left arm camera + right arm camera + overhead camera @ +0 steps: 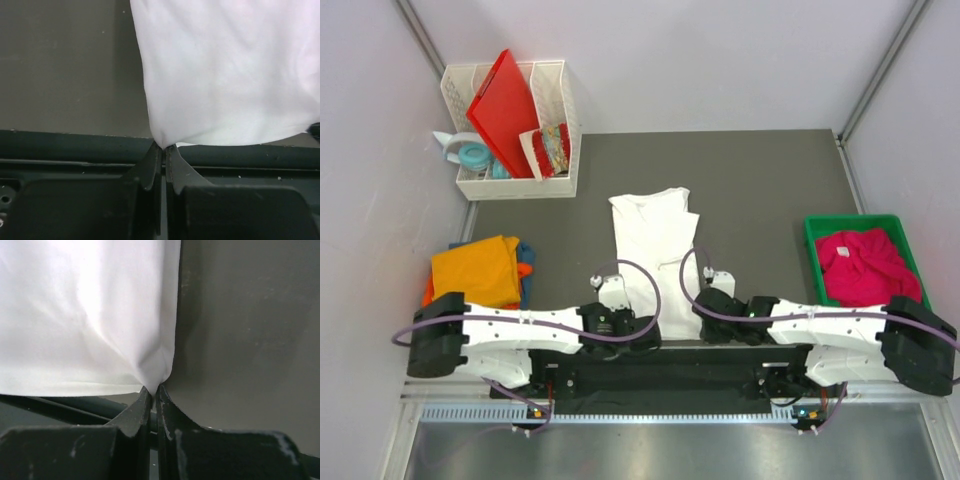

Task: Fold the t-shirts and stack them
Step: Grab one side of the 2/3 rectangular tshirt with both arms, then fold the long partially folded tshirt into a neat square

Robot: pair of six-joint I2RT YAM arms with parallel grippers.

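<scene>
While our L pincer (164,147) & R pincer (153,388) clamp near corners of the white tee (653,240) mid-surface (770,180), we've orange/blue tees (480,270) stacked left, pink tee (865,265) yet to do in green bin (812,232).

Dark grey matte desk (770,190), evenly lit, soft shadows only. Pale walls (720,60) on three sides; grey metal posts (420,30) slanting at both far corners. White slotted rack (520,187) at far left corner, red board (505,105) leaning inside. Green bin (850,219) at right edge. Perforated rail (670,412) along near edge, brushed metal sheet (670,452) below.
</scene>
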